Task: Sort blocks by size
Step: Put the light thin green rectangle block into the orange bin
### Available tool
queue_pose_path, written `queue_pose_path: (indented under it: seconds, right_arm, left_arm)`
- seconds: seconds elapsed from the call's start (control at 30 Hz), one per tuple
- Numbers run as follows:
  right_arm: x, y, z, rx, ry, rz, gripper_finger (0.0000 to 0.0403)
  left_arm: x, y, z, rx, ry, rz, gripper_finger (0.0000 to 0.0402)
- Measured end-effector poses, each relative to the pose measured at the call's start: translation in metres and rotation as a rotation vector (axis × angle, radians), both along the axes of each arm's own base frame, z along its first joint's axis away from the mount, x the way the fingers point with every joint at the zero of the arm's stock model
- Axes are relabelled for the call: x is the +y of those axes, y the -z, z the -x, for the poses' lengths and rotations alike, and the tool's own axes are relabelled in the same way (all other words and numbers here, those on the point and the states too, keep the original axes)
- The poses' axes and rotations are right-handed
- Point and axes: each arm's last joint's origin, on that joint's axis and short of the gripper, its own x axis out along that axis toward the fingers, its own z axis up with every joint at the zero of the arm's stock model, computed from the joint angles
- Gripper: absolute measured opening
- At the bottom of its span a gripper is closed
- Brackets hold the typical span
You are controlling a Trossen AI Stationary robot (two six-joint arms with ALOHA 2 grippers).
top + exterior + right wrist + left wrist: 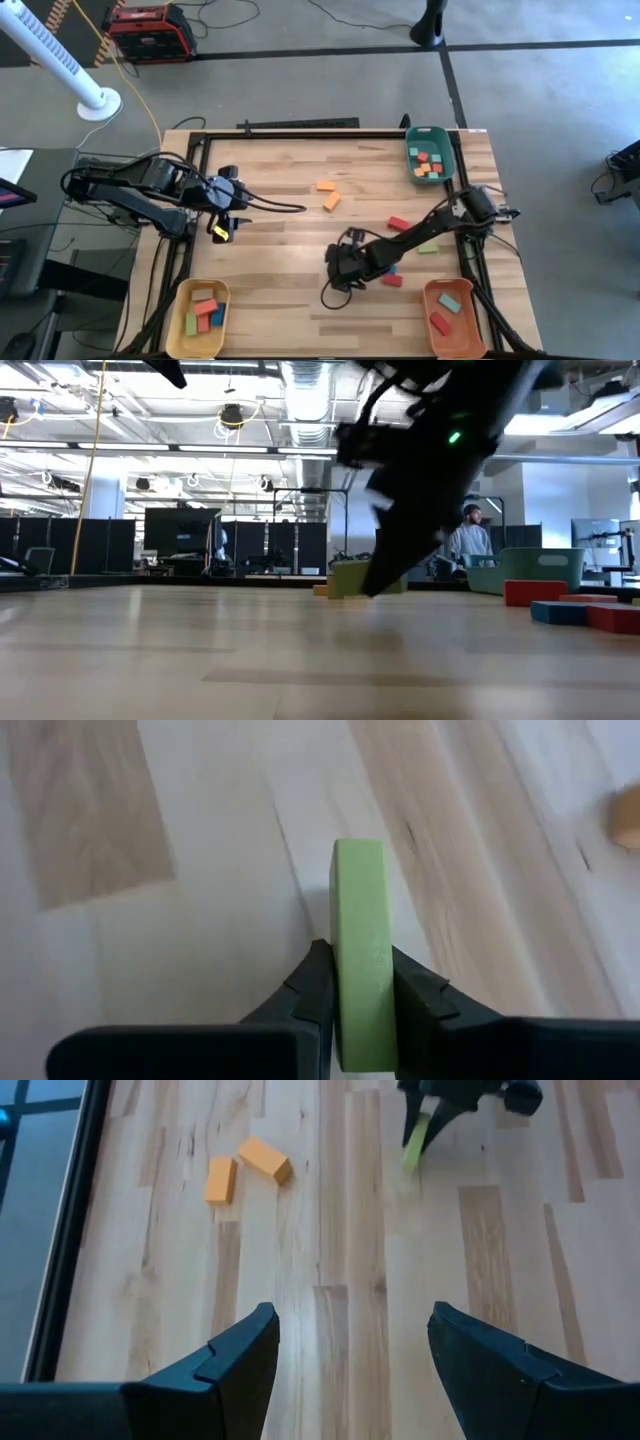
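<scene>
From above, the right gripper sits low over the table's middle front, near a red block and two orange blocks; the left gripper waits at the left side. The left wrist view shows its fingers spread, holding nothing. In the right wrist view, the fingers pinch a green block upright.

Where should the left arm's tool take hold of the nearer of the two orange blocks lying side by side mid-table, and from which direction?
Take the nearer orange block across its two long faces, at mid-length, coming straight down from above. It lies flat on the table, with a corner of the tilted orange block almost touching it, so the long side facing that block looks crowded. The open left tool already looks about lined up to straddle its narrow width.
</scene>
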Motion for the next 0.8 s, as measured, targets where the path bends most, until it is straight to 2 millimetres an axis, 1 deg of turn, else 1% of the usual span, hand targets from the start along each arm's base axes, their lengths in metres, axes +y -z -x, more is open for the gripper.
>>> queue_pose_path:
  seconds: [0.23,0.43,0.8]
  right_arm:
    - [0.022,-0.031,0.032,0.004,0.059,0.018,0.0084]
    - [0.040,-0.057,0.064,0.004,0.097,-0.012,0.0084]
    - [0.071,-0.092,0.134,0.022,0.177,-0.092,0.0084]
  left_arm:
    - [0.000,0.000,0.000,0.000,0.000,0.000,0.0245]
    - [0.000,0.000,0.000,0.000,0.000,0.000,0.0245]
    - [0.000,0.000,0.000,0.000,0.000,0.000,0.0245]
